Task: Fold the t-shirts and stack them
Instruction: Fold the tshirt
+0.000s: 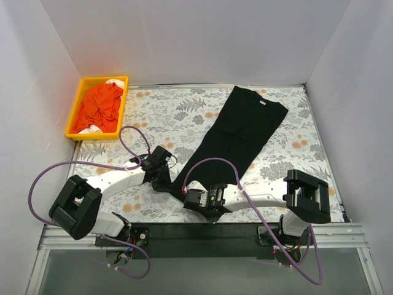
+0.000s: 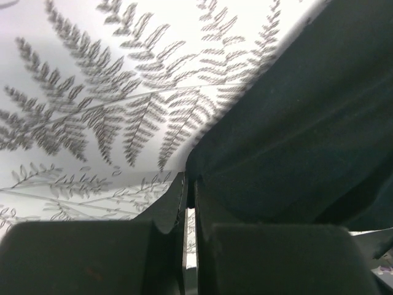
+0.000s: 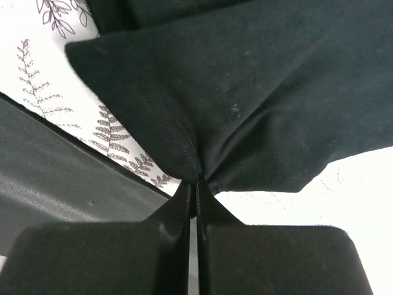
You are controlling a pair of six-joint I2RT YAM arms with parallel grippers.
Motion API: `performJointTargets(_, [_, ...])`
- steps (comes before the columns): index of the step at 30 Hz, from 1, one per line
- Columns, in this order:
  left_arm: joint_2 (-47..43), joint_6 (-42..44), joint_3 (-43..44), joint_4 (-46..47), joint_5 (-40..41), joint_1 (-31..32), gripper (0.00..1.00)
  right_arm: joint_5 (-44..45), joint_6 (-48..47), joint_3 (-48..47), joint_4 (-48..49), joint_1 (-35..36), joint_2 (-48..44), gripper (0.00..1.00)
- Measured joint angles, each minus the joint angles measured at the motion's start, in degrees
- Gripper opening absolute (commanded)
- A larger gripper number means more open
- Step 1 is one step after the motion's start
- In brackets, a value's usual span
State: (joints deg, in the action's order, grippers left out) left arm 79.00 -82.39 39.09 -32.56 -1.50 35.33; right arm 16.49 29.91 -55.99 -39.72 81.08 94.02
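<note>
A black t-shirt (image 1: 242,132) lies folded lengthwise on the floral table, running from the back right down to the near middle. My left gripper (image 1: 164,176) is shut on its near left corner, and the black cloth (image 2: 295,141) fills the right of the left wrist view. My right gripper (image 1: 191,188) is shut on the near hem, where the black cloth (image 3: 245,92) bunches into the closed fingertips. More t-shirts, an orange one (image 1: 101,106) on top, sit in the yellow tray (image 1: 76,104).
The yellow tray stands at the back left by the white wall. White walls enclose the table on three sides. A dark rail (image 1: 202,232) runs along the near edge by the arm bases. Purple cables (image 1: 132,144) loop over both arms.
</note>
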Motion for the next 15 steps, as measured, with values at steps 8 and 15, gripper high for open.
performJointTargets(8, [-2.3, -1.6, -2.6, -0.5, -2.5, -1.1, 0.0, -0.2, -0.1, 1.4, 1.1, 0.8, -1.2, 0.01])
performJointTargets(15, [-3.1, -2.1, -2.7, -1.9, -3.0, -1.4, 0.32, -1.7, -0.2, -4.2, -1.5, 2.8, 3.0, 0.37])
